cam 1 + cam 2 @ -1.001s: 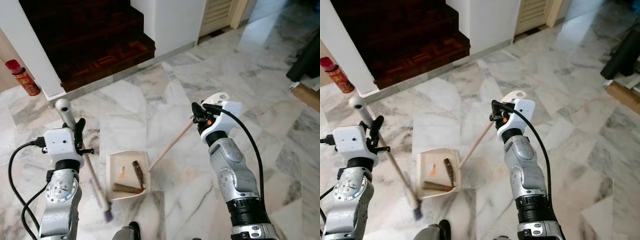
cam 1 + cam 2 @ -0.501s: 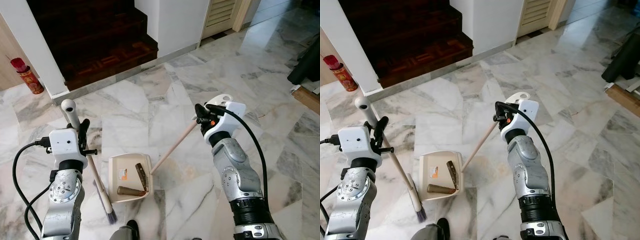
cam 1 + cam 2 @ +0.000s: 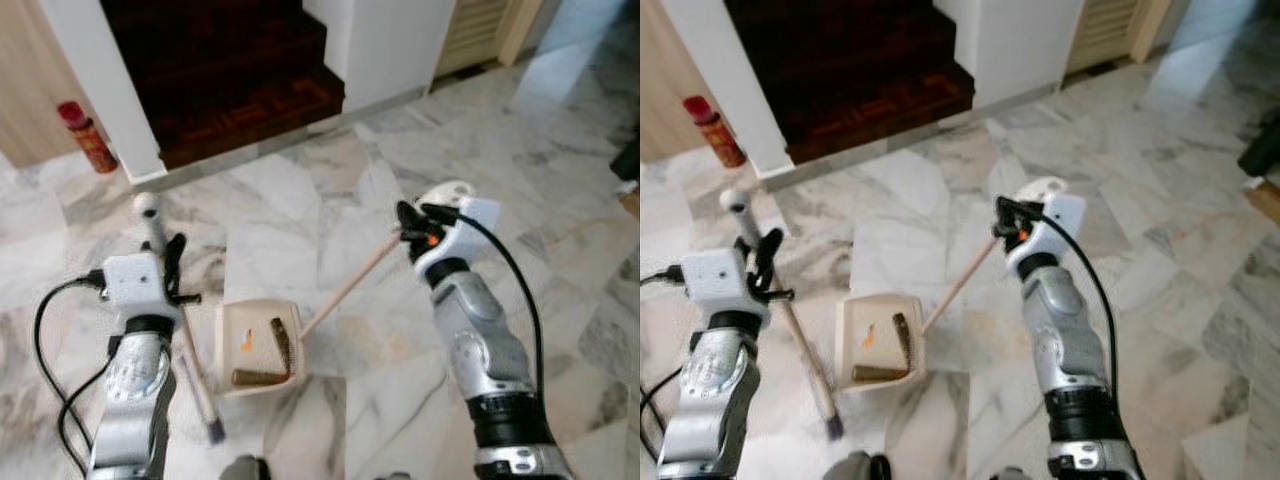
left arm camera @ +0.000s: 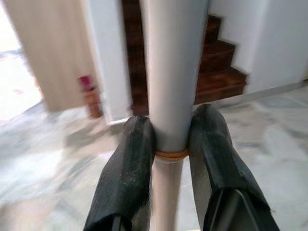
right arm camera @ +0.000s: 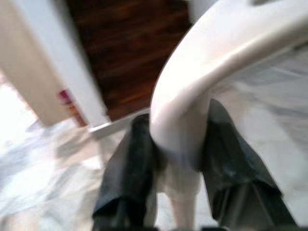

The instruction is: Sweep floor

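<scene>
Broom (image 3: 190, 350) in left gripper (image 4: 168, 154), dustpan (image 3: 258, 345) handle in right gripper (image 5: 175, 159).

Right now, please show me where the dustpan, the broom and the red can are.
dustpan (image 3: 258, 322): left eye view, on the bare tray floor.
broom (image 3: 196, 375): left eye view, on the lower stick.
red can (image 3: 86, 140): left eye view, on its body.

Floor (image 3: 560, 130): glossy veined marble. Dustpan (image 3: 228, 335): smooth cream plastic. Stairs (image 3: 240, 90): dark polished wood. Fingers (image 4: 130, 178): matt black.
</scene>
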`<state>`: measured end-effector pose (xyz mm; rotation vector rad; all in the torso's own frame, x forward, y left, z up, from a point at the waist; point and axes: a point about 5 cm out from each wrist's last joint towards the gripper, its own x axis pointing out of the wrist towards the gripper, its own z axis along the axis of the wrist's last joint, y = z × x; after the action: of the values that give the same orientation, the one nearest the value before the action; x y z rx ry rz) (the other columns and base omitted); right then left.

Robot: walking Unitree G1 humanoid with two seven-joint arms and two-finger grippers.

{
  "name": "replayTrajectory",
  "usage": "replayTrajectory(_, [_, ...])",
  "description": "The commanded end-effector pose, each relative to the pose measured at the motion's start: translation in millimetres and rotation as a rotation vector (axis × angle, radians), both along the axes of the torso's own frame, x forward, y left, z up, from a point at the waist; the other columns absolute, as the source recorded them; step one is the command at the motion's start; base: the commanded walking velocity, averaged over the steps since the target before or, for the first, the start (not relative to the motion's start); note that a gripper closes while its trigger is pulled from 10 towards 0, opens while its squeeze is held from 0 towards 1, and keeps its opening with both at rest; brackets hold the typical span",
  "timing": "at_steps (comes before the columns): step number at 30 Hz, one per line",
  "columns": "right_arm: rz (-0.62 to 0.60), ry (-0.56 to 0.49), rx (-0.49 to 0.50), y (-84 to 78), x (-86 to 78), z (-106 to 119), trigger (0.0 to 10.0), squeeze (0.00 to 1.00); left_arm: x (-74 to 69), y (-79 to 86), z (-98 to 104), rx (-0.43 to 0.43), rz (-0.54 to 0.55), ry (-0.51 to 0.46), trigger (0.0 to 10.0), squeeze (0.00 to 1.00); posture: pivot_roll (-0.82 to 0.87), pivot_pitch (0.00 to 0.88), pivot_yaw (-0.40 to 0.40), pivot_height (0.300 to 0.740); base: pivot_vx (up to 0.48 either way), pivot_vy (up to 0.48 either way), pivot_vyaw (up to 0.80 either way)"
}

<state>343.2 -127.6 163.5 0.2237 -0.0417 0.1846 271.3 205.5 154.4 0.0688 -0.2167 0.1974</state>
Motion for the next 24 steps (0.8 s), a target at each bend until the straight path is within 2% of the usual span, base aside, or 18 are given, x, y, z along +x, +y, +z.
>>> replayTrajectory(1, [0.017, -0.067, 0.053, 2.3, -0.3, 14.1, 10.0, 0.0, -2.2, -1.4, 6.2, 0.011, -0.004, -0.032, 10.0, 0.0, -0.03, 0.178, -0.032, 0.74, 0.0, 0.352, 0.58])
replayTrajectory(24, [0.024, -0.062, 0.086, 2.1, 0.4, 15.1, 10.0, 0.0, -2.7, -0.5, 6.9, 0.007, 0.002, -0.031, 10.0, 0.0, -0.03, 0.195, -0.034, 0.74, 0.0, 0.386, 0.03])
